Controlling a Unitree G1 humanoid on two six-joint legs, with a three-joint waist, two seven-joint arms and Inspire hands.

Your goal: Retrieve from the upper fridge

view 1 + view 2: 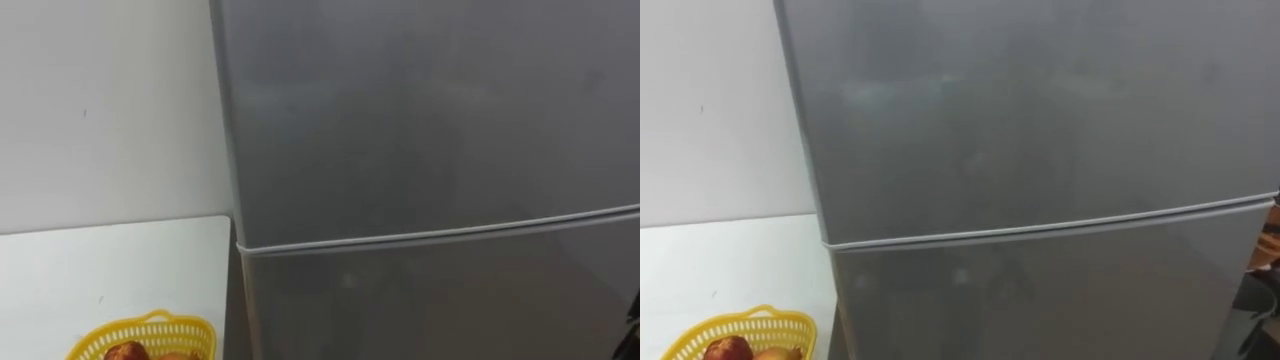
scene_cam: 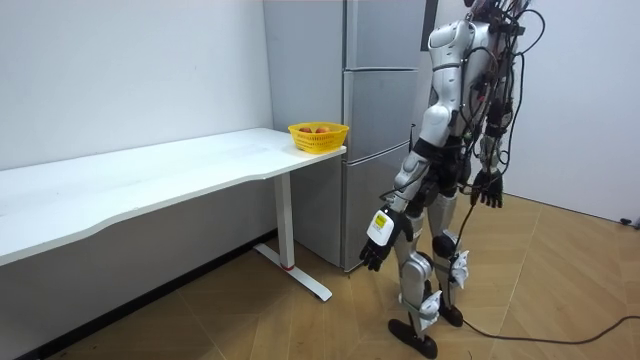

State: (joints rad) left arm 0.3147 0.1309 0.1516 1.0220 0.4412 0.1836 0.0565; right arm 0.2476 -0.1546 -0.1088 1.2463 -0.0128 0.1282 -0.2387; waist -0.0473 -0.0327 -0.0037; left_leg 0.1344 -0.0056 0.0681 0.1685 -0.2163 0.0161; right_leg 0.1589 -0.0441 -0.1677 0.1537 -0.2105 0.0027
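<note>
upper fridge door (image 1: 430, 120) closed, contents hidden behind it | door is ahead of and above both hands | left hand (image 2: 375, 248), seemingly nearer, and right hand (image 2: 487, 190) hang relaxed and empty, low before the fridge (image 2: 370, 150) | yellow basket (image 1: 145, 338) left of the fridge

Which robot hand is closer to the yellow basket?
Left. Its left hand hangs on the side toward the yellow basket; its right hand hangs beyond its body, farther off.
</note>
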